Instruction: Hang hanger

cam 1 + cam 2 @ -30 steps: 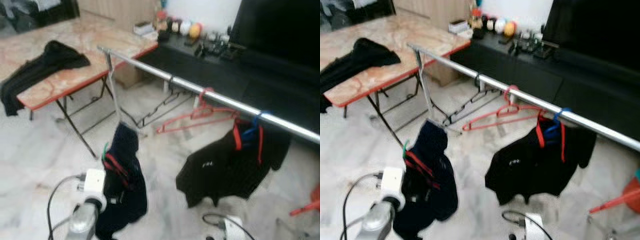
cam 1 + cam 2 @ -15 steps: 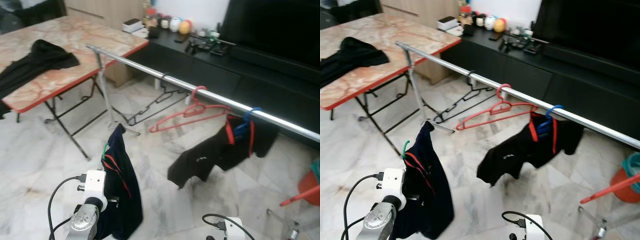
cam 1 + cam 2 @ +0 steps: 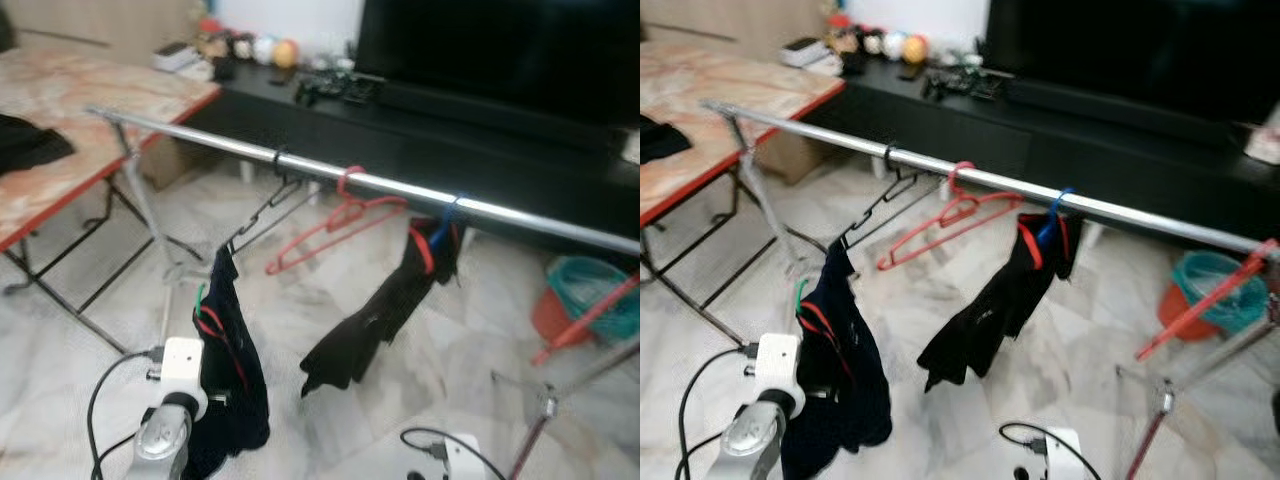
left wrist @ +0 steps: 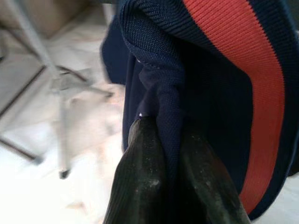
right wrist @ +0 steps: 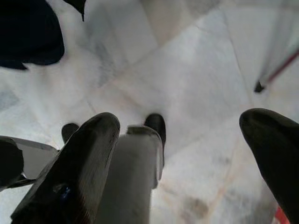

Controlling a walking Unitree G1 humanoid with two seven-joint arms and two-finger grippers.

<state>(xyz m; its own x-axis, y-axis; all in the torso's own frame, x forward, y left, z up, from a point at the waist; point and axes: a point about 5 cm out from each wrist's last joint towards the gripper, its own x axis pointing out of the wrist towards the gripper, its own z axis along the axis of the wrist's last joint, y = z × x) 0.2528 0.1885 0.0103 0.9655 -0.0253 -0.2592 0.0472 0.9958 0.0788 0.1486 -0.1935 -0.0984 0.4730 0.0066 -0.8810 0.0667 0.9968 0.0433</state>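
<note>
White marble floor (image 3: 330, 330) spreads beneath a long silver clothes rail (image 3: 300, 166) crossing the frame from upper left to right; at lower left the left gripper (image 4: 170, 182) is clamped on a navy garment with a red stripe (image 3: 228, 370) on a green hanger (image 3: 200, 297); mid-rail hang an empty black wire hanger (image 3: 262, 205), a red plastic hanger (image 3: 335, 220) and a black jacket on a blue hanger (image 3: 385, 310); the right gripper (image 5: 180, 154) hangs over the floor, fingers spread.

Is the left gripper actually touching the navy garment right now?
Touching. The left wrist view shows the left gripper with its jaws closed on a fold of the navy garment, no gap.
</note>
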